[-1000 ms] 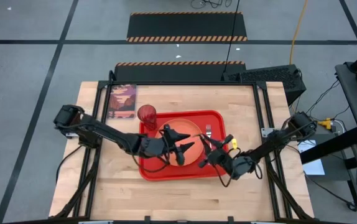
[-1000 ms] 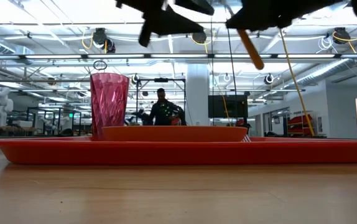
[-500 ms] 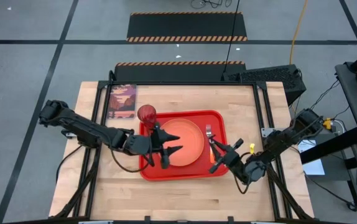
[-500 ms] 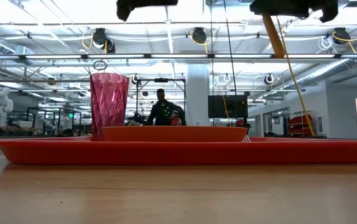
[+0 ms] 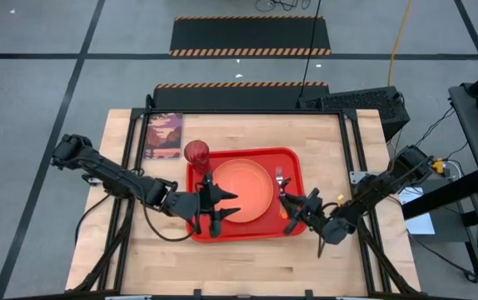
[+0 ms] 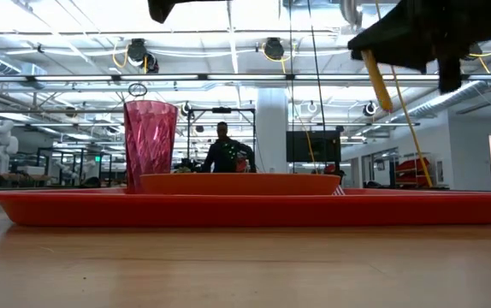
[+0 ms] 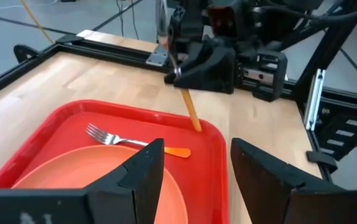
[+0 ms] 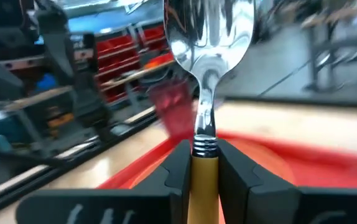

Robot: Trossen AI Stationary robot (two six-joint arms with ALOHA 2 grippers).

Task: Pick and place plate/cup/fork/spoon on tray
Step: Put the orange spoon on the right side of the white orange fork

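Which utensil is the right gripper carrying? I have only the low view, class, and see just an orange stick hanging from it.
Observer: The spoon; the right wrist view shows its silver bowl above the handle, clamped in the right gripper.
Operator: Is the fork placed yet?
Observer: Yes, the fork lies on the tray beside the plate.
Operator: Where is the other arm?
Observer: The left gripper hovers open over the tray's left part, beside the plate, holding nothing.
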